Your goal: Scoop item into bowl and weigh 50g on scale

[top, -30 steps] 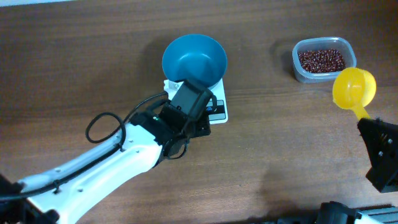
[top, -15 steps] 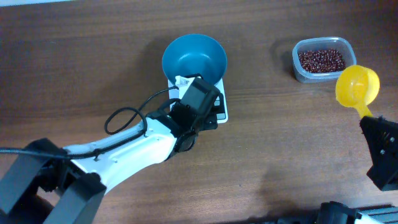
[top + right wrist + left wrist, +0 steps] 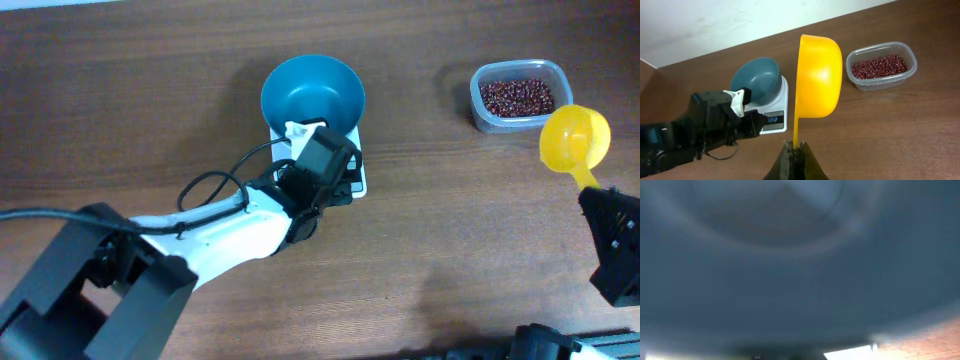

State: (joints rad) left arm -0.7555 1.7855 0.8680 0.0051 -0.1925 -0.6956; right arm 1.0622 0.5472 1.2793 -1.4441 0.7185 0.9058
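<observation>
Beans are the small dark red things heaped in a clear tub at the far right of the table. Neither pincer touches them.

The right pincer is pressed together on the thin handle of a yellow scoop. The scoop stands up on its side above the pincer, with its round back to the wrist camera. From above, the scoop shows only yellow inside. It hangs high above the table, well short of the tub.

The left pincer is pressed shut and holds nothing. It sits at the near edge of the blue bowl, over the white scale. I cannot tell if it touches the bowl. Its own camera shows only blurry blue, so the bowl is very close.

The bowl rests on the scale and is wider than it. Inside, the bowl is all blue. The scale's front, with a blue button, pokes out by the left pincer in the right wrist view.

The bowl and scale are well apart from the tub of beans.
</observation>
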